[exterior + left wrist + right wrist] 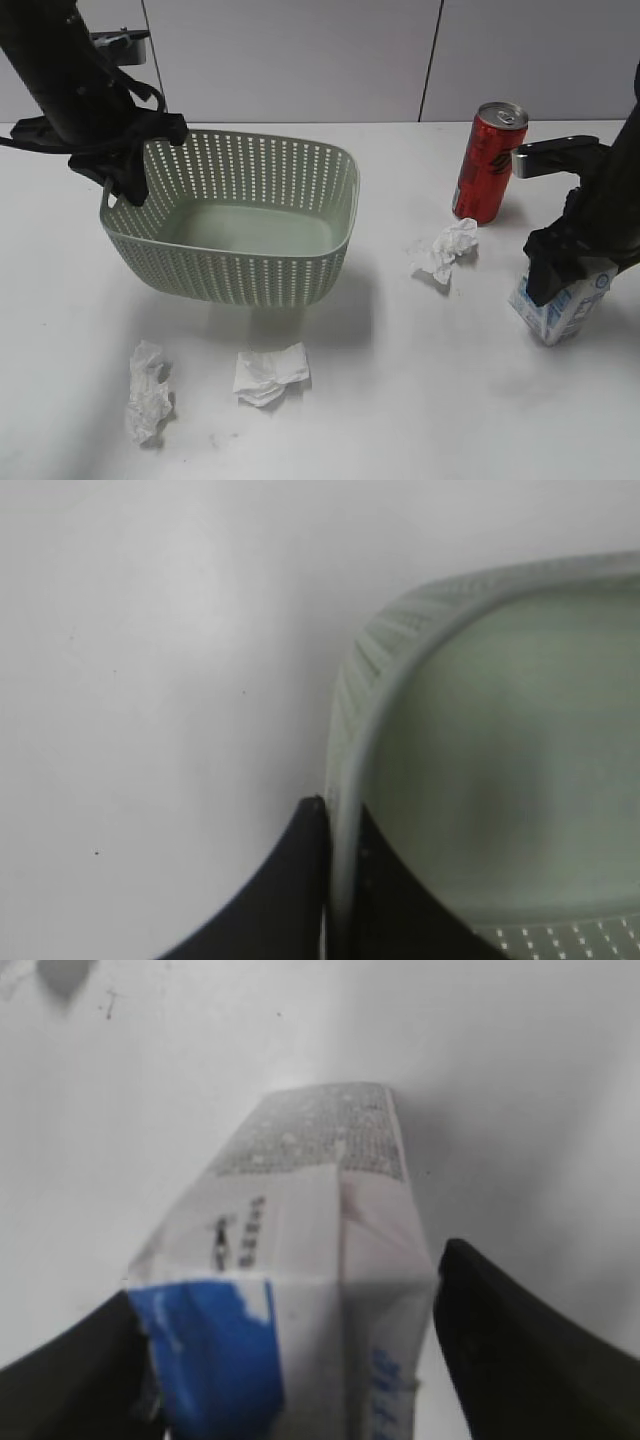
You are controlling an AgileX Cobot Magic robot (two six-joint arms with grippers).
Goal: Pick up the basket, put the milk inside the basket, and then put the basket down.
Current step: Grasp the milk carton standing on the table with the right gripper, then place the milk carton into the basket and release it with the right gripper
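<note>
The pale green basket (250, 270) sits left of centre, tilted, its left end raised. My left gripper (125, 185) is shut on the basket's left rim. In the left wrist view the two black fingers (335, 820) pinch the rim, one outside and one inside the basket (500, 730). The white-and-blue milk carton (565, 305) stands tilted at the right edge of the table. My right gripper (560, 270) is over it, a finger on each side. In the right wrist view the fingers (290, 1300) are still open around the milk (330, 1260).
A tall red soda can (488, 160) stands behind the milk. One crumpled tissue (445, 250) lies between the basket and the milk. Two more tissues lie in front of the basket, one (268, 372) near the middle and one (147, 390) to its left. A pale wall runs behind the white table.
</note>
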